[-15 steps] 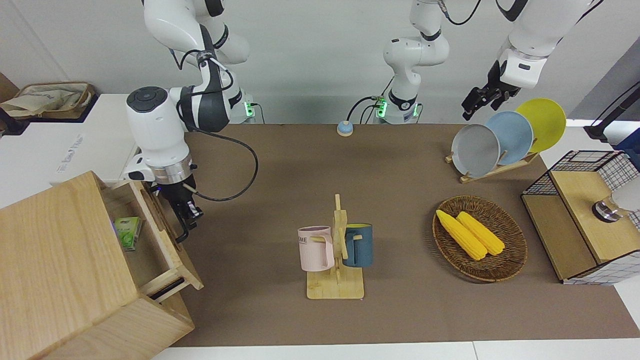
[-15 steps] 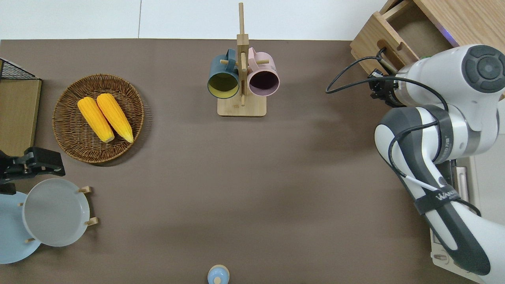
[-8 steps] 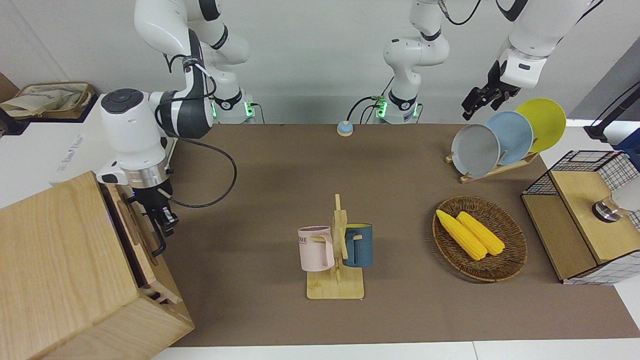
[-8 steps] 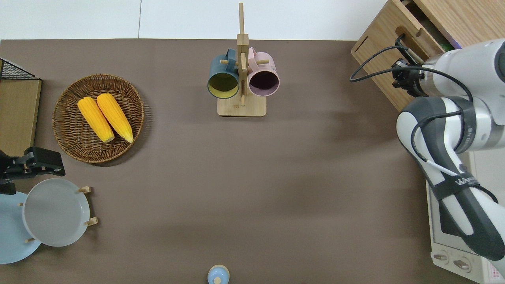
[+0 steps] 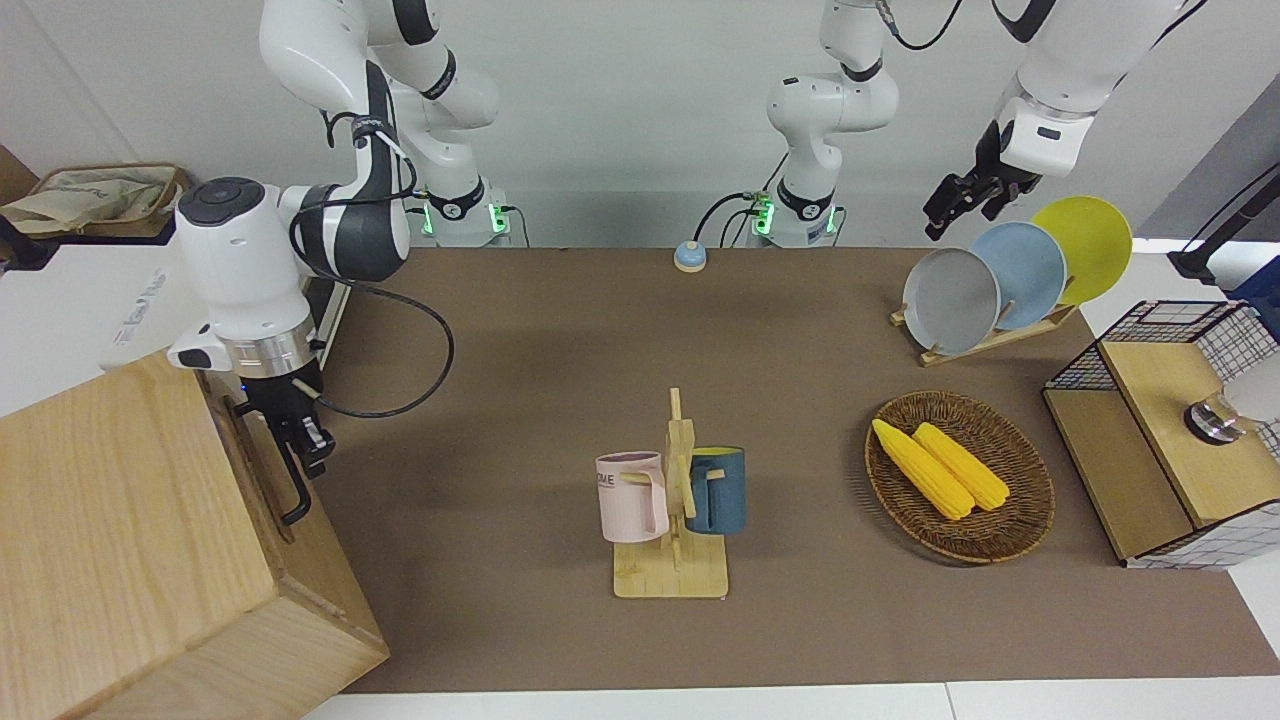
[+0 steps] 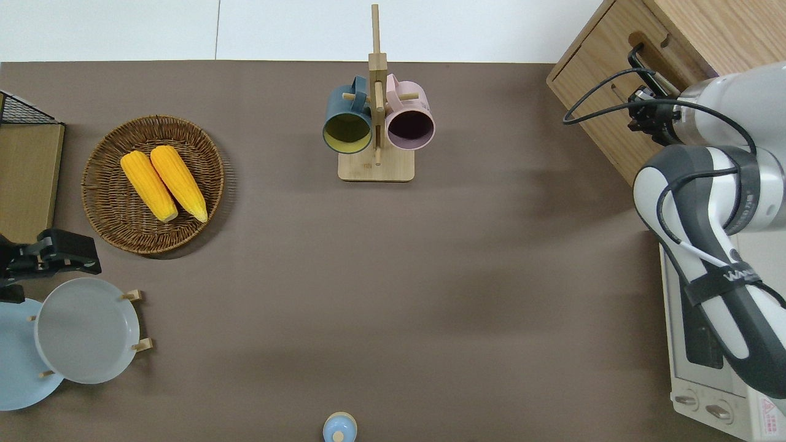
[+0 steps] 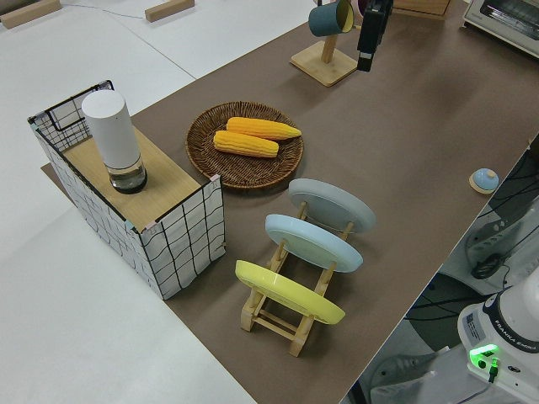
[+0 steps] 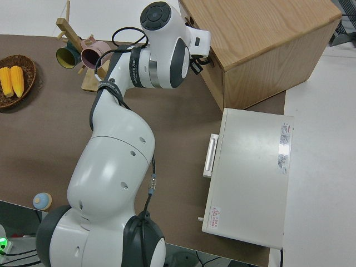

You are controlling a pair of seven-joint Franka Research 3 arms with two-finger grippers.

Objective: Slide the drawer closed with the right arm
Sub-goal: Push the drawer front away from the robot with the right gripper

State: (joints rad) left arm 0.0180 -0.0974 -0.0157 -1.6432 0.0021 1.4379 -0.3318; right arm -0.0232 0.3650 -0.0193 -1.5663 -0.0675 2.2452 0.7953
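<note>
Pale-wood drawer (image 5: 262,462) (black bar handle (image 5: 290,487)) flush in cabinet (image 5: 120,540)

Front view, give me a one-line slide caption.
Right gripper at the black bar handle of the closed drawer; left arm parked.

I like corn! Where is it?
The two yellow corn cobs lie in the round wicker basket, toward the left arm's end, beside the wooden mug stand.

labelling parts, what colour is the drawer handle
Black. The bar handle on the pale-wood drawer shows best in the front view.
</note>
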